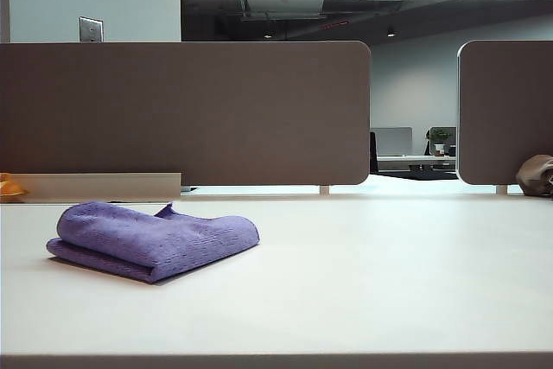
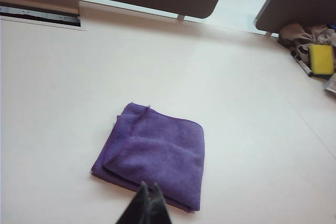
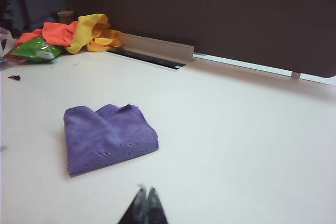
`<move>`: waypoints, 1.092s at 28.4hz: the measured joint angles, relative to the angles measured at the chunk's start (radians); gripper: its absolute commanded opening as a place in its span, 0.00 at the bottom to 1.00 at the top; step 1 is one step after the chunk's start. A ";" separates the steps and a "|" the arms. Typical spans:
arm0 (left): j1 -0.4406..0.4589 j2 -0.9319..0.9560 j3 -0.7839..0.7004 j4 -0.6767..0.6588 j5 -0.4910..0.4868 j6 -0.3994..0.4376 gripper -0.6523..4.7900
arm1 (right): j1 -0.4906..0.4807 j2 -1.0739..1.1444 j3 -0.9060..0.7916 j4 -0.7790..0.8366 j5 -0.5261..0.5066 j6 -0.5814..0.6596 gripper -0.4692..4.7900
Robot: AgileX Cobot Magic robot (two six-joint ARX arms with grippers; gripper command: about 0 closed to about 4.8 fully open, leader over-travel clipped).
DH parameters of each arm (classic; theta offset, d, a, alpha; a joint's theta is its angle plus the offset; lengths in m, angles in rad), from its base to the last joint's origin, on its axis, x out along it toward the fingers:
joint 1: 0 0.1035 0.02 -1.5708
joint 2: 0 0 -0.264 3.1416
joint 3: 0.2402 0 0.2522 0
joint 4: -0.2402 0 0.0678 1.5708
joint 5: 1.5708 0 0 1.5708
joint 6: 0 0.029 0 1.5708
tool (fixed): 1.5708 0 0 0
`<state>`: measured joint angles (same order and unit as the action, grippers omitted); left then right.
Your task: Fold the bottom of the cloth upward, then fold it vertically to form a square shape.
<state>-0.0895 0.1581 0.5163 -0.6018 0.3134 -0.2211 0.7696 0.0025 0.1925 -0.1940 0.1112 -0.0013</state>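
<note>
Left wrist view shows the left claw (image 2: 147, 203) as two dark fingertips pressed together, clenched with nothing between them, held well above the worktop, clear of the cloth (image 2: 152, 156). From that claw the cloth spreads toward twelve o'clock as a folded, roughly square purple pad with layered edges along its near and left sides.

Right wrist view shows the right claw (image 3: 146, 205) likewise clenched and empty, tips meeting, held apart from the cloth (image 3: 107, 135), which lies on the bare worktop (image 3: 236, 145) toward eleven o'clock of it.

Exterior view has neither claw in sight. The cloth (image 1: 151, 239) sits at about eight o'clock of the worktop (image 1: 363, 274), folded over on itself with the rounded fold facing left and one small corner poking up at the back.

No container shows clearly. At the worktop's edges lie loose things: a heap of orange and yellow cloths (image 3: 79, 32) beside a green packet (image 3: 34, 50) near the grey partition (image 3: 210, 14), and a yellow sponge (image 2: 321, 59) next to a brown crumpled rag (image 2: 302, 35) on the far right side.
</note>
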 measured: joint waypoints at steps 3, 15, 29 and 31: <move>0.000 0.000 0.000 0.000 0.000 0.000 0.11 | -0.004 0.000 -0.016 0.002 0.043 0.000 0.09; 0.000 0.000 0.000 0.000 0.000 0.000 0.11 | -0.290 0.000 -0.146 0.094 0.069 0.000 0.09; 0.000 0.000 0.000 0.000 0.000 0.000 0.11 | -0.458 -0.001 -0.185 0.058 -0.130 0.000 0.09; 0.000 0.000 0.000 0.000 0.000 0.000 0.11 | -0.459 0.000 -0.185 0.017 -0.132 0.000 0.09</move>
<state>-0.0895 0.1581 0.5163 -0.6018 0.3134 -0.2211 0.3111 0.0021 0.0078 -0.1768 -0.0204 -0.0017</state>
